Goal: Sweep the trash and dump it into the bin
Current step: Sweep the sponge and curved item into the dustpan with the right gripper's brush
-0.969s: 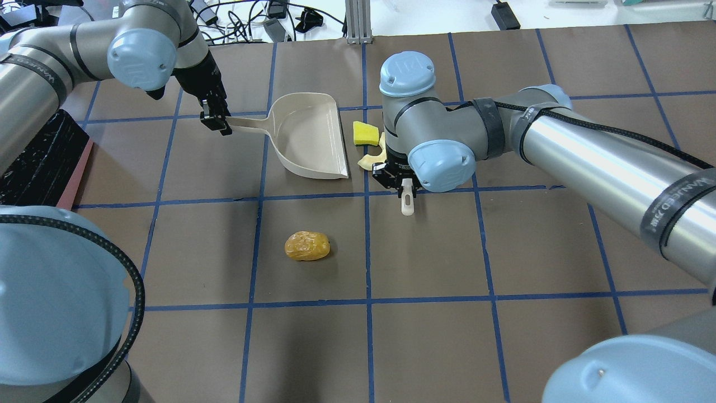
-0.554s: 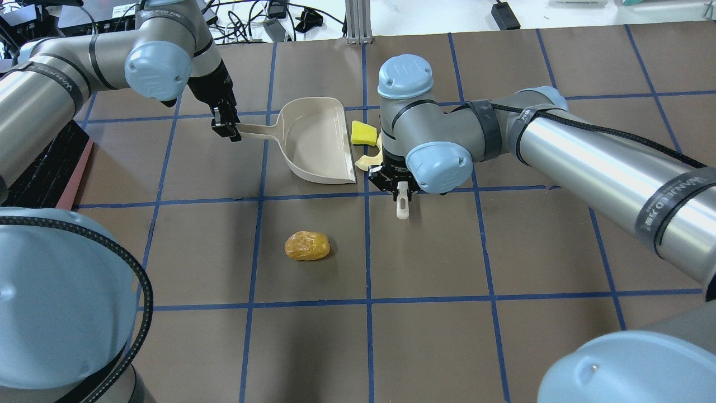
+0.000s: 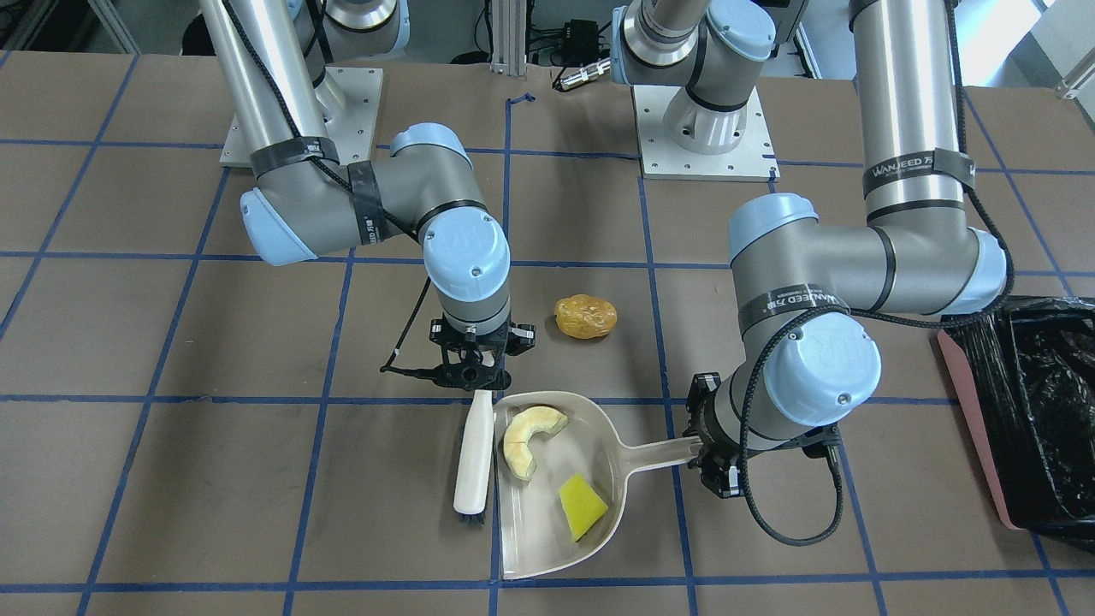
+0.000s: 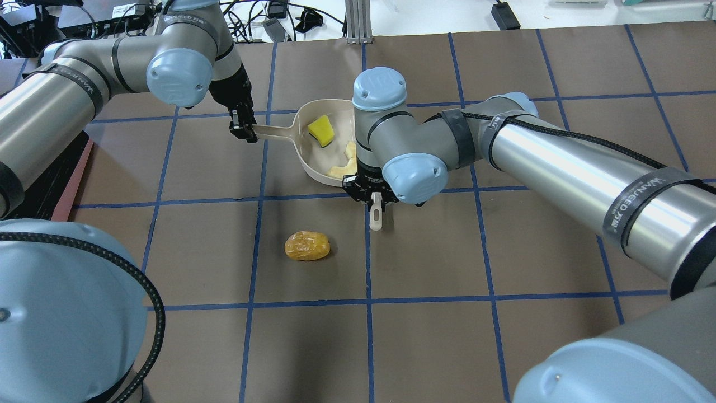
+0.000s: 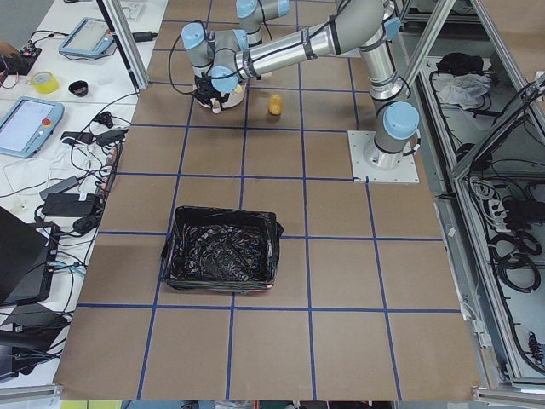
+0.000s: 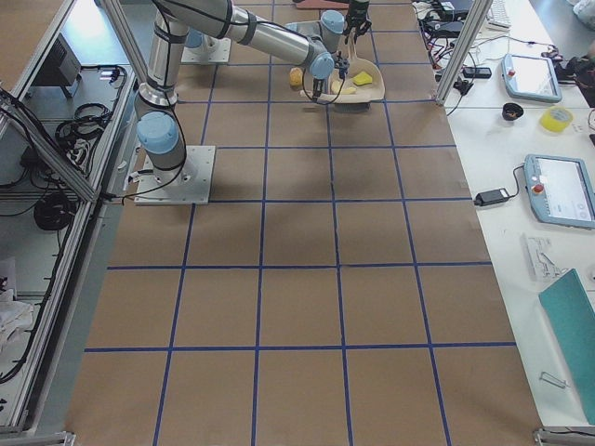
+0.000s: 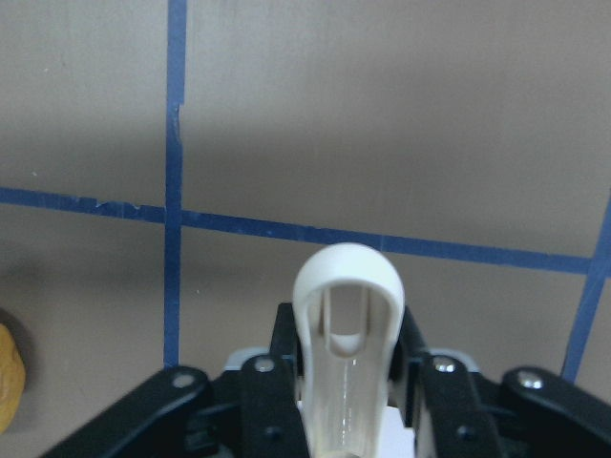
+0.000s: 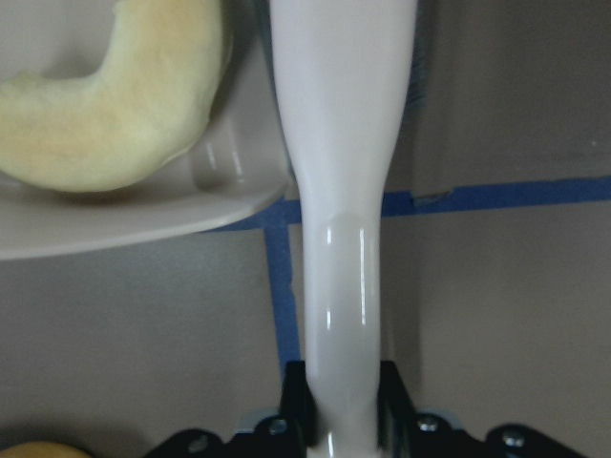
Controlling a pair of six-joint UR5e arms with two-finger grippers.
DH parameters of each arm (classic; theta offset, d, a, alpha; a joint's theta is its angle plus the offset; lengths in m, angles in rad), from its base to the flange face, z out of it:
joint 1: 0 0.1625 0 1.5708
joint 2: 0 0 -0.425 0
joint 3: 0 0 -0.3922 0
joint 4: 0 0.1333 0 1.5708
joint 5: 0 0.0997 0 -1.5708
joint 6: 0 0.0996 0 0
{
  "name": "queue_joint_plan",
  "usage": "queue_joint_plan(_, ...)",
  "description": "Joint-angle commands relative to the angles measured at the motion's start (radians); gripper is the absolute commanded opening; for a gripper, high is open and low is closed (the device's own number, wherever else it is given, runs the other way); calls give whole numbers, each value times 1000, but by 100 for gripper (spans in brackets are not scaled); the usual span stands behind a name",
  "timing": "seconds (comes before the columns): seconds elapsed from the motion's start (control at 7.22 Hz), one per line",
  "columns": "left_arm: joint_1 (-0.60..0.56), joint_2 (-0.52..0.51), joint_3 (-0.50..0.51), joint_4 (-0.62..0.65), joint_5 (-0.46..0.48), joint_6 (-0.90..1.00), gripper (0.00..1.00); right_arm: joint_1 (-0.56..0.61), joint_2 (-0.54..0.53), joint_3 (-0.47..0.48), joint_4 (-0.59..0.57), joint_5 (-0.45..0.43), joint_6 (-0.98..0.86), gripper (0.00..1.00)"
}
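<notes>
My left gripper is shut on the handle of the beige dustpan, also in the front view. The yellow wedge and the pale crescent slice lie inside the pan. My right gripper is shut on a white brush lying along the pan's open edge. The golden-brown potato-like lump lies apart on the table. The pink bin with its black bag stands on my far left.
The table is brown paper with a blue tape grid. The right arm's elbow hangs over part of the dustpan in the overhead view. Cables and aluminium posts lie beyond the far edge. The arm base plates are behind the lump.
The left gripper slid the dustpan to the right while the right gripper swept the brush left. The wedge and crescent went from the table into the pan. The lump has not moved.
</notes>
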Motion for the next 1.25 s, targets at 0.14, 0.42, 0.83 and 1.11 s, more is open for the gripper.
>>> queue_joint_plan(0.14, -6, -17, -2, 50, -54, 35, 0, 22, 6, -28, 3, 1, 32, 0)
queue_joint_plan(0.42, 15, -21, -2, 63, -205, 63, 0, 5, -24, -97, 95, -59, 15, 0)
queue_joint_plan(0.83, 52, -28, -7, 63, -300, 78, 0, -13, -56, -104, 167, -63, 14, 0)
queue_joint_plan(1.11, 57, -30, -10, 61, -307, 80, 0, -64, -153, -105, 288, -60, -20, 0)
